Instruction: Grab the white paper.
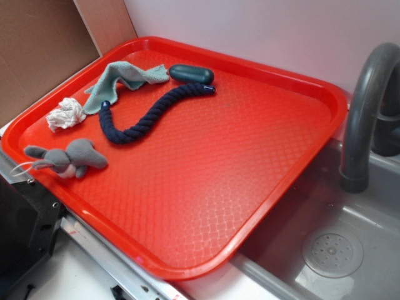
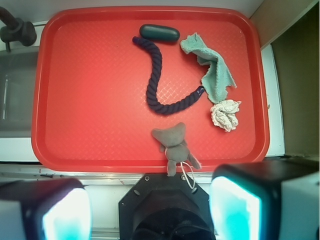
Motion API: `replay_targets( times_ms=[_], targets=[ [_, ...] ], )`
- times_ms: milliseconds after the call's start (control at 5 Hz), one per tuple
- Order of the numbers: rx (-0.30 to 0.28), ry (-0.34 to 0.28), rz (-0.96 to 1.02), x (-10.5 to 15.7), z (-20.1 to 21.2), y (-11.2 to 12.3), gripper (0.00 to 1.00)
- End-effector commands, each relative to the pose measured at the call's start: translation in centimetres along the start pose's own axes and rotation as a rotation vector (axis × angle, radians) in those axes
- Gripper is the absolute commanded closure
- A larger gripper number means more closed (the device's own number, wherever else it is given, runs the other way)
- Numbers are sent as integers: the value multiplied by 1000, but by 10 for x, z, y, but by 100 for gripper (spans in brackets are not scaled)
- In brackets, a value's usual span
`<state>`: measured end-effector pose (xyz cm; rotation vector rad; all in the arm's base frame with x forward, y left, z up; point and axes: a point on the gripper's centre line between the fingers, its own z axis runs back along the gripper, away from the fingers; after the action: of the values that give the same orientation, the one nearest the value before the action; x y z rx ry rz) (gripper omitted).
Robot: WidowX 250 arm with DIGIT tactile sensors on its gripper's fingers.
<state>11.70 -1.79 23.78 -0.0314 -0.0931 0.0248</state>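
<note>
No readable text, label, brand, number or sign anywhere on the red tray (image 1: 312, 106), the things lying on it, or the grey sink (image 1: 375, 206) beside it.

Green cloth (image 2: 212, 70) perhaps touching white paper (image 2: 225, 114); open above.

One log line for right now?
gripper: open, high above tray | white paper: untouched, beside cloth | grab: not begun
</note>
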Motion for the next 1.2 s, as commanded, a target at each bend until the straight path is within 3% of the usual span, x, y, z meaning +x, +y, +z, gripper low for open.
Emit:
replay_targets(
  times_ms=[0, 200, 600, 800, 1000],
  targets=[
    [0, 0, 0, 0, 0, 0, 0],
    [56, -40, -33, 7, -6, 12, 0],
    [156, -77, -294, 31, -37, 63, 0],
    [151, -41, -388, 41, -59, 86, 0],
    [206, -13, -499, 52, -84, 107, 0]
  ],
)
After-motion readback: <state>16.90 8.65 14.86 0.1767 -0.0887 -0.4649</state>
